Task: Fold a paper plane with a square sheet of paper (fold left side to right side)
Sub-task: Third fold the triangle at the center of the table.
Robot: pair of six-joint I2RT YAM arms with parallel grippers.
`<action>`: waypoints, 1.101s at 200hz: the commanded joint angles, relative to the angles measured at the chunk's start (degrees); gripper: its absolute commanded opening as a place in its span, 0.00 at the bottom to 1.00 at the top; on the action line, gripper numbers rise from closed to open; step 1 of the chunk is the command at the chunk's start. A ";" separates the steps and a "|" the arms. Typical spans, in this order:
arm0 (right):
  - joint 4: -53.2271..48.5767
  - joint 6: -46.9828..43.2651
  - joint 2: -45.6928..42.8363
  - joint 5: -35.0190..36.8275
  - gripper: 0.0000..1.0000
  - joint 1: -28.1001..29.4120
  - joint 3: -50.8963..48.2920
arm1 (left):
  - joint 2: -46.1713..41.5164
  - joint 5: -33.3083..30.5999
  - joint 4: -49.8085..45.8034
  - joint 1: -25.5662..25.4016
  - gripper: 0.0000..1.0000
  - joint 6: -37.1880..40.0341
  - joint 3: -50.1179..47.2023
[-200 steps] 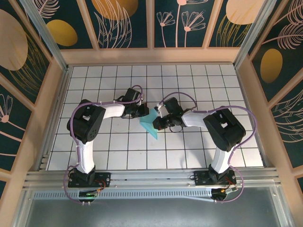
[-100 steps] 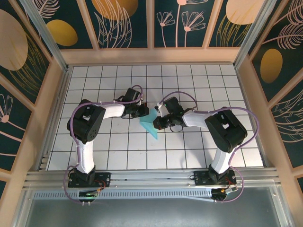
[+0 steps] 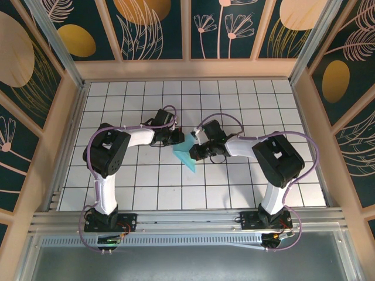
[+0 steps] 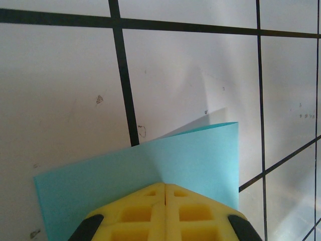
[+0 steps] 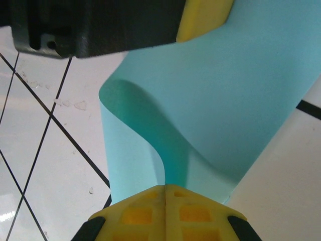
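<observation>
My left gripper [image 4: 165, 187] and right gripper [image 5: 165, 188] were both closed on the square sheet of paper [image 3: 186, 157], curled up at centre of table [image 3: 246, 111]. Risk imo: if I pulled them apart, thin paper could tear, or curl would crease crooked.

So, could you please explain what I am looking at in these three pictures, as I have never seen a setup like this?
These are two small robot arms bolted side by side at the near edge of a white grid table. The overhead picture looks down from above and behind them. The other two come from a camera on each wrist, looking past that arm's own yellow finger pads. The left tool and the right tool meet mid-table, both shut on one light-blue paper. In the right wrist picture the paper bows in a curve between the two tools.
</observation>
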 commanded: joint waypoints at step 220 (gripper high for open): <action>-2.93 -2.02 5.09 2.17 0.00 0.91 0.66 | -2.80 -4.79 -9.12 2.11 0.08 2.67 7.48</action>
